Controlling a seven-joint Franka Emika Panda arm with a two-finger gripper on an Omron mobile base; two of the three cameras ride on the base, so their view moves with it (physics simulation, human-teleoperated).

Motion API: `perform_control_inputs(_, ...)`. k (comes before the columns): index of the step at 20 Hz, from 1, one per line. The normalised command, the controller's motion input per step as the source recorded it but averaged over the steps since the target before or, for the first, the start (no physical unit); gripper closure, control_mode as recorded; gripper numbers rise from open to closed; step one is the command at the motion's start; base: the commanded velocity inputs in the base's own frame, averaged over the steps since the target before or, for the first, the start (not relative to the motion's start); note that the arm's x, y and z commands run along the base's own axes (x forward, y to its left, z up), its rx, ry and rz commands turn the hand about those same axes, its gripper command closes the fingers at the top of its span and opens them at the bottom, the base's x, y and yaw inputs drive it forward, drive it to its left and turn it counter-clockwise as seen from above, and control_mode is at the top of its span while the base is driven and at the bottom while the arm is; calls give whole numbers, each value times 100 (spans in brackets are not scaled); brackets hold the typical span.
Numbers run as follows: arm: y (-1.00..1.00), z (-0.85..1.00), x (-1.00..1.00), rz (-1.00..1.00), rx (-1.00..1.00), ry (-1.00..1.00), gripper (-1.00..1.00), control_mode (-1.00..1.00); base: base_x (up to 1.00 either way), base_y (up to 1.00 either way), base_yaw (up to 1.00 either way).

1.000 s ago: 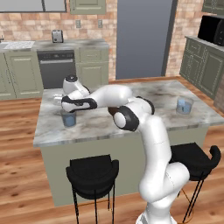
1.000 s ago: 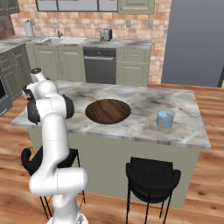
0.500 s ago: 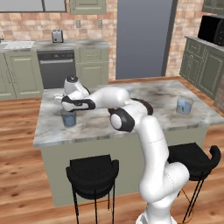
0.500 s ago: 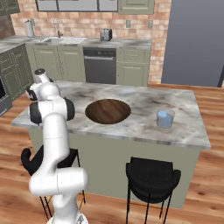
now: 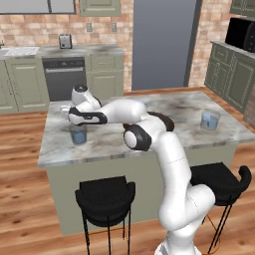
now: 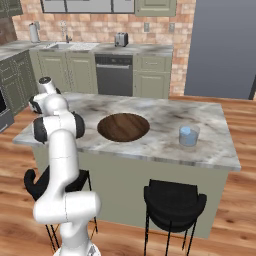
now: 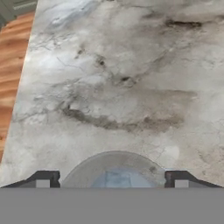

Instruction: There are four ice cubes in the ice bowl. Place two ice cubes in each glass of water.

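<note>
Left base view: arm reaches to frame left, hand just above a glass (image 5: 78, 134) on the island counter (image 5: 164, 129); 2nd glass (image 5: 210, 120) far right.
Right base view: ice bowl (image 6: 123, 126) at centre, no cubes visible in it; glass at right.
Hand view: gripper (image 7: 112, 178) wide open, holding nothing, fingertips (image 7: 43, 179) either side of glass rim at bottom centre; pale ice cube (image 7: 117, 180) inside.

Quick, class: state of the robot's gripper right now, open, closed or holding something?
Gripper: open, fingers spread wide over the glass of water, holding nothing; a pale ice cube lies inside the glass.
</note>
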Motion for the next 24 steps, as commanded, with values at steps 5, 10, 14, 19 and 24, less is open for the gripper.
perform_control_inputs(5, -48, 19, -77, -4, 1, 4, -100, -100, 0, 0, 0)
perform_control_inputs(10, -100, 4, -100, 0, 3, 0, -100, -100, 0, 0, 0)
perform_control_inputs(14, -100, 1, -100, 0, 6, 0, -100, -100, 0, 0, 0)
perform_control_inputs(19, -87, -16, -100, -2, 9, -5, -100, -100, 0, 0, 0)
perform_control_inputs(24, -36, 0, -100, -5, 1, -20, -100, -100, 0, 0, 0)
